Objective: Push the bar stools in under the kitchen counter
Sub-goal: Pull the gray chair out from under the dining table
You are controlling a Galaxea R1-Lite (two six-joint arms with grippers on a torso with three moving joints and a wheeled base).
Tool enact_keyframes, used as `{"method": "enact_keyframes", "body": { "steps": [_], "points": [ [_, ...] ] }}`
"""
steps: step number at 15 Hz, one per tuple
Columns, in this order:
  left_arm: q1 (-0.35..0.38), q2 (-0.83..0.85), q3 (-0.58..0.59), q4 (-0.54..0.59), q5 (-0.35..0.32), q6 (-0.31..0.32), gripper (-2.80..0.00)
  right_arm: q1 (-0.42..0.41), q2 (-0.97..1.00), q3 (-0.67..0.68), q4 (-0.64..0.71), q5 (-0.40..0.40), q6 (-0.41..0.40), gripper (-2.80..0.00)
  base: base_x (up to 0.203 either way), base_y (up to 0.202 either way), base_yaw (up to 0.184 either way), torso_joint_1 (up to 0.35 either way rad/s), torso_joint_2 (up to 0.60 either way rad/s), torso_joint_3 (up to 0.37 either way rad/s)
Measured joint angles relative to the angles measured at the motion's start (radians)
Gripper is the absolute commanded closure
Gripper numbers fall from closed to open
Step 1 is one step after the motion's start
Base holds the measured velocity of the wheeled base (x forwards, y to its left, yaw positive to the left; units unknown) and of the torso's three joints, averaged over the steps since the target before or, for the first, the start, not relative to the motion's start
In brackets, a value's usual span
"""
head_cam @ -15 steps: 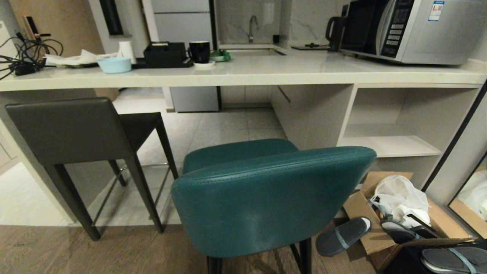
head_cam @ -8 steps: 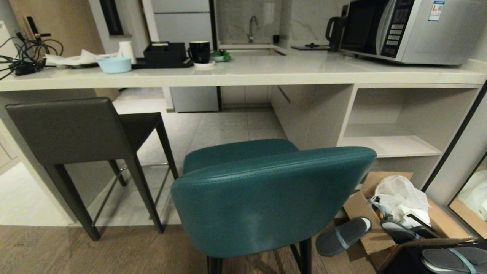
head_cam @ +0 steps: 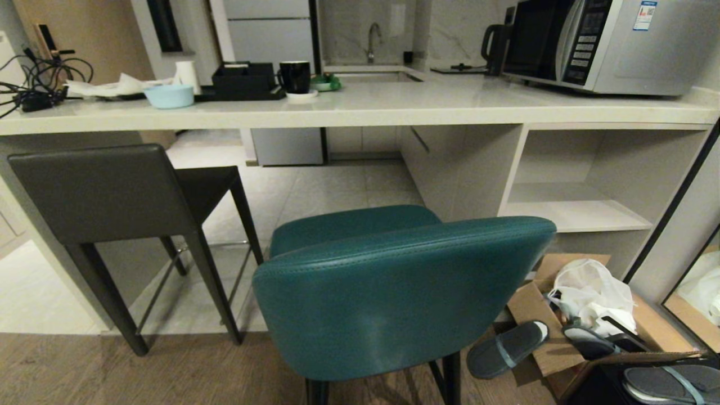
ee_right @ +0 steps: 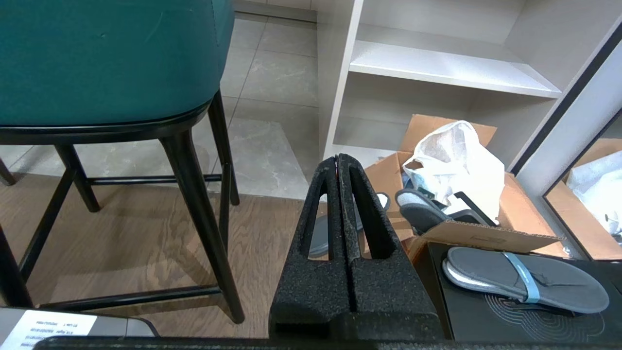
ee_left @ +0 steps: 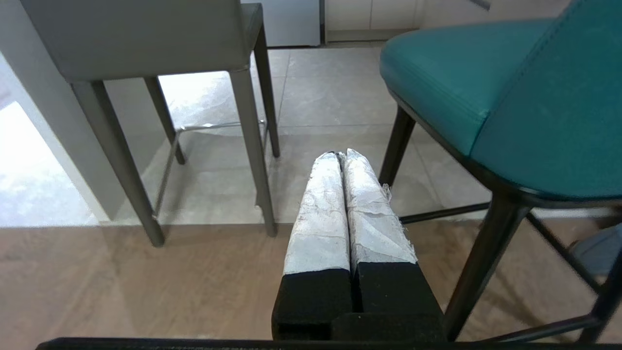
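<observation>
Fingers: left gripper [ee_left: 341, 154] together, empty | right gripper [ee_right: 338, 158] together, empty | teal stool [head_cam: 394, 287] ahead between them, untouched | grey stool [head_cam: 107, 191] at table [head_cam: 394, 107].

Two bar stools stand at one kitchen counter [head_cam: 394, 109]: one teal padded stool [head_cam: 394, 292] and one dark grey square-backed stool [head_cam: 107, 191]. On the counter are one microwave [head_cam: 607, 42], one black kettle [head_cam: 495, 45], one black mug [head_cam: 295, 76] and one pale blue bowl [head_cam: 169, 95]. The floor holds one open cardboard box [head_cam: 562, 349] and three grey slippers [head_cam: 506, 349].
</observation>
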Motion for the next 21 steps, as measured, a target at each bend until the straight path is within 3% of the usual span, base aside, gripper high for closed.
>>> {"method": "enact_keyframes", "body": {
  "steps": [6,13,21],
  "points": [
    [0.000,0.000,0.001,-0.001,0.001,-0.013,0.00,0.000,0.000,0.001,0.003,-0.016,0.055,0.00,0.000,0.000,0.000,0.000,0.00,0.000],
    [0.000,0.000,0.001,0.000,0.001,-0.015,0.00,0.000,0.000,0.001,0.005,-0.016,0.057,0.00,-0.114,0.000,0.000,0.002,0.00,0.002],
    [0.000,0.000,0.001,0.000,0.001,-0.016,0.00,0.000,0.000,0.001,0.005,-0.016,0.058,0.00,0.000,0.000,0.000,0.000,0.00,0.000]
  ]
}}
